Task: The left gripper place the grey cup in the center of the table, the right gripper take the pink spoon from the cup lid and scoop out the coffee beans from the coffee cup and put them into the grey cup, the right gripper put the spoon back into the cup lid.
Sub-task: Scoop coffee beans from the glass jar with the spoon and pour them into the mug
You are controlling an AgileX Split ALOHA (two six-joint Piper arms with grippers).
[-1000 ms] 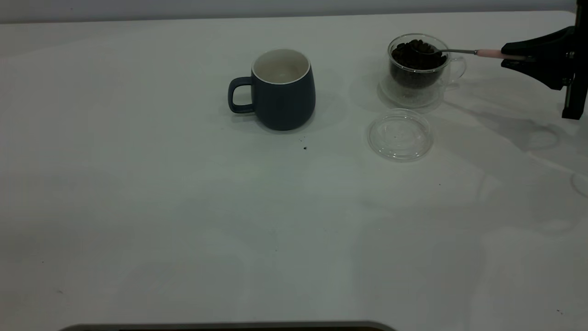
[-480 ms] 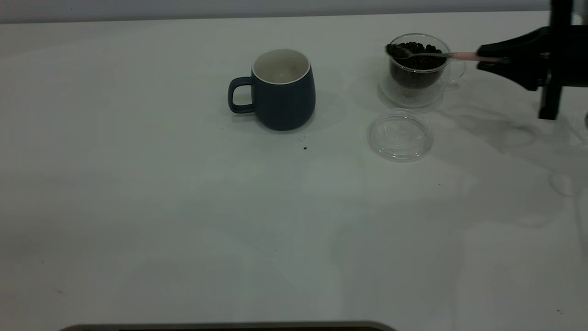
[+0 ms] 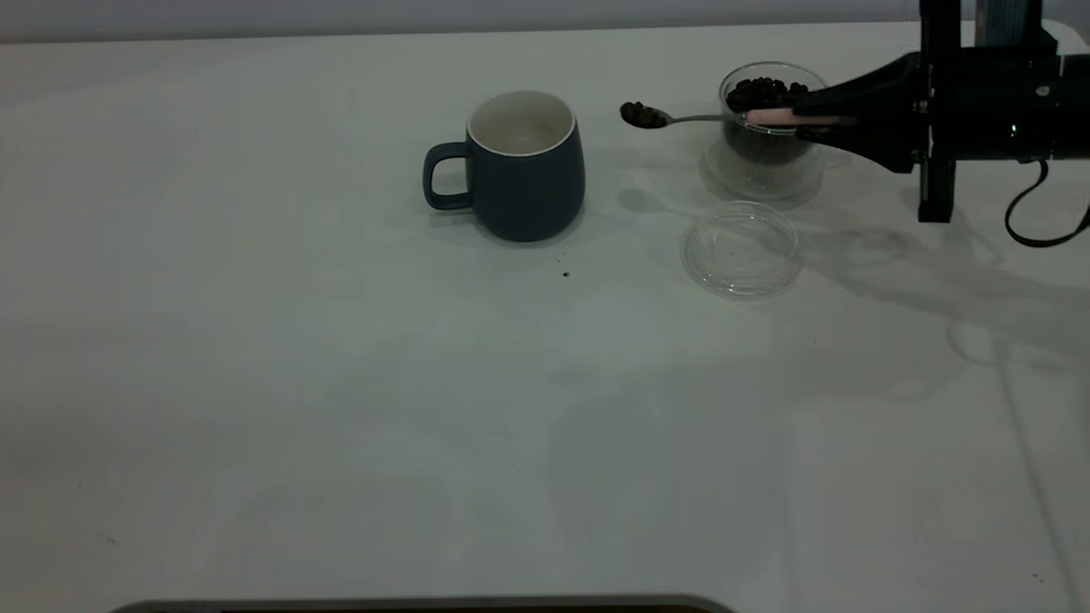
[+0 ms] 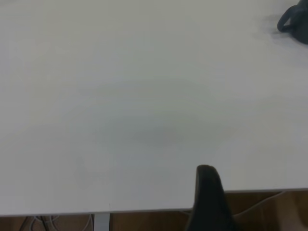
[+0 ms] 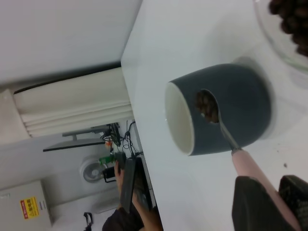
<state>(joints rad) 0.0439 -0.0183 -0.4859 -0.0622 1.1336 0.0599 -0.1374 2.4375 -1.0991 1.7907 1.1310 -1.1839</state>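
Spoon [image 3: 698, 117] held level in the air, between mug [image 3: 519, 166] and glass cup [image 3: 771, 128], well above table [image 3: 341, 383]. Metal bowl heaped with beans [image 3: 643, 115], out past the glass cup's rim on the mug side but not over the mug's mouth. Pink handle end clamped between the fingers of the right gripper [image 3: 822, 119], jaws closed down to the handle's thickness. Gripper reaching in from the right edge, crossing in front of the glass cup's upper part; black cable [image 3: 1043, 217] looping below the arm.

In the right wrist view, same spoon [image 5: 226, 132] with its load [image 5: 207, 107], seen against the mug's [image 5: 226, 108] dark side near the white-lined mouth; gripper [image 5: 269, 202] closed on the pink handle.

Mug upright near the table's middle, handle toward the left, white inside, no beans visible in it. Glass cup upright at the far right, mostly full of beans [image 3: 766, 89]. Lid [image 3: 741, 249] flat on the table just in front of the glass cup, apart from it, nothing lying in it. Small dark speck [image 3: 565, 274] on the table in front of the mug.

Left gripper [image 4: 208, 199] at the table's edge, far from the mug [image 4: 294, 21]; only one dark finger in sight, opening impossible to judge.
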